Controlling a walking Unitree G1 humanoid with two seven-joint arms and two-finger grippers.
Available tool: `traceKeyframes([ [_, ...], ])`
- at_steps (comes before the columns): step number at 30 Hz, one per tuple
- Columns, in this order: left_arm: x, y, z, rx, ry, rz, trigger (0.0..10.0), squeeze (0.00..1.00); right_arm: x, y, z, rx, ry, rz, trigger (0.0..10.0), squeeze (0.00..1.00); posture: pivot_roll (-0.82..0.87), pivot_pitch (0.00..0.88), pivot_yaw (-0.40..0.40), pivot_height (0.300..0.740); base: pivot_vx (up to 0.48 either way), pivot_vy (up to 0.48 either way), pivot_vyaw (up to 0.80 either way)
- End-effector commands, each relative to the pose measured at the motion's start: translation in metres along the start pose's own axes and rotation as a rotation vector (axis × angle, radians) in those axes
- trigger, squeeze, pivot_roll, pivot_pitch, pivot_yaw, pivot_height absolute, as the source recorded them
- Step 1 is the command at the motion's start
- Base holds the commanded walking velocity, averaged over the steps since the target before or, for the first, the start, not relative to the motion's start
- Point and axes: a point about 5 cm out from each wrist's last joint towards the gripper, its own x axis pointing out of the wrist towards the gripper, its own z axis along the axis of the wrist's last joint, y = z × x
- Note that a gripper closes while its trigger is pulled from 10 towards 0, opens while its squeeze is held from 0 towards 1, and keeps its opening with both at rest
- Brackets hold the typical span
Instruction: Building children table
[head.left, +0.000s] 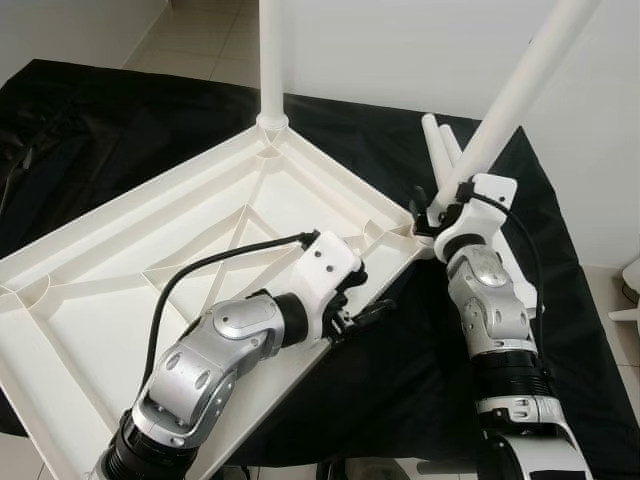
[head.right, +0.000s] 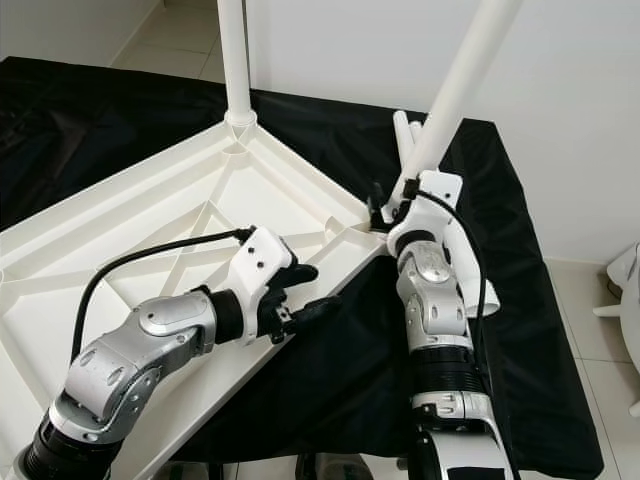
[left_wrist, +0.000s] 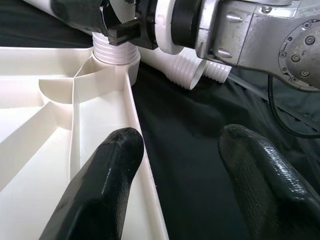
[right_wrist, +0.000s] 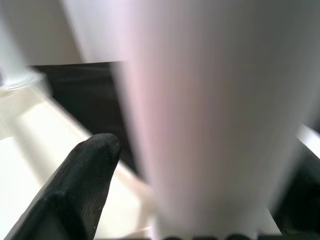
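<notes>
My right gripper (head.right: 392, 212) is open around a white plastic table leg (head.right: 455, 85) leaning in the corner socket of the upturned white tabletop (head.right: 150, 230); my left gripper (head.right: 305, 292), fingers apart, straddles its rim. I'd straighten the leg before twisting.

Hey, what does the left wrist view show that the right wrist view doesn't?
Left wrist view alone: the left hand, open, one finger on the tabletop rim and one over the black cloth; the ribbed threaded end of the leg at the corner socket; two spare legs lying on the cloth.

Right wrist view alone: a close blur of the leg shaft within the right hand, plus another leg's base beyond.

Both: white tabletop, black cloth.
</notes>
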Motion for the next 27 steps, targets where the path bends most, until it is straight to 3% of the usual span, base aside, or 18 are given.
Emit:
traceKeyframes([
  [1, 0.0, -0.002, 0.001, -0.001, 0.002, 0.018, 10.0, 0.0, -0.003, -0.006, -0.004, -0.011, 0.003, 0.085, 10.0, 0.0, 0.07, 0.113, -0.072, 0.74, 0.0, 0.0, 0.0],
  [4, 0.0, -0.002, 0.0, -0.001, 0.003, 0.017, 10.0, 0.0, -0.004, -0.01, -0.003, -0.024, -0.002, 0.135, 10.0, 0.0, 0.06, 0.113, -0.069, 0.74, 0.0, 0.0, 0.0],
  [8, -0.002, 0.001, 0.0, 0.007, 0.01, 0.023, 10.0, 0.0, -0.003, -0.027, 0.001, -0.087, -0.015, 0.202, 10.0, 0.0, 0.07, 0.116, -0.067, 0.74, 0.0, 0.0, 0.0],
  [10, -0.004, 0.007, 0.0, 0.016, 0.017, 0.043, 10.0, 0.0, -0.003, -0.043, 0.004, -0.124, -0.016, 0.235, 10.0, 0.0, 0.07, 0.117, -0.065, 0.74, 0.0, 0.0, 0.0],
  [15, -0.007, 0.012, 0.002, 0.02, 0.014, 0.066, 10.0, 0.0, -0.005, -0.059, 0.0, -0.117, 0.002, 0.288, 10.0, 0.0, 0.07, 0.119, -0.06, 0.74, 0.0, 0.0, 0.0],
  [27, -0.007, 0.013, 0.004, 0.029, 0.004, 0.066, 10.0, 0.0, -0.001, -0.059, -0.008, -0.104, 0.035, 0.455, 10.0, 0.0, 0.08, 0.114, -0.049, 0.74, 0.0, 0.0, 0.0],
])
